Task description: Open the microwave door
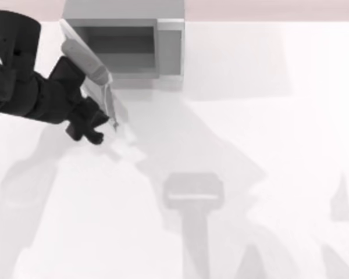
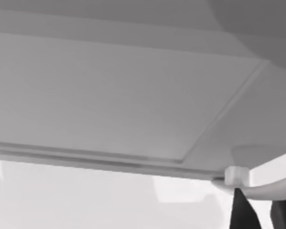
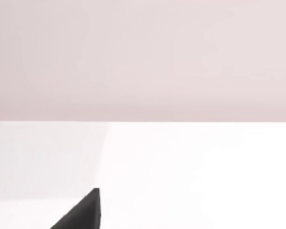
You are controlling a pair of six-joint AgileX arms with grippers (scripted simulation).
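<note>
The microwave stands at the table's back, left of centre, with its dark cavity exposed and a narrow control panel on its right. The microwave door is swung out towards the front left, seen nearly edge-on. My left gripper is shut on the pale bar handle at the door's free edge. In the left wrist view the door's window fills the picture, and the handle runs across two dark fingers. A dark corner of my right gripper shows only in its own wrist view.
The white table stretches right and forward of the microwave, crossed by grey shadows. A pale pink wall stands behind the table. My left arm reaches in from the left edge.
</note>
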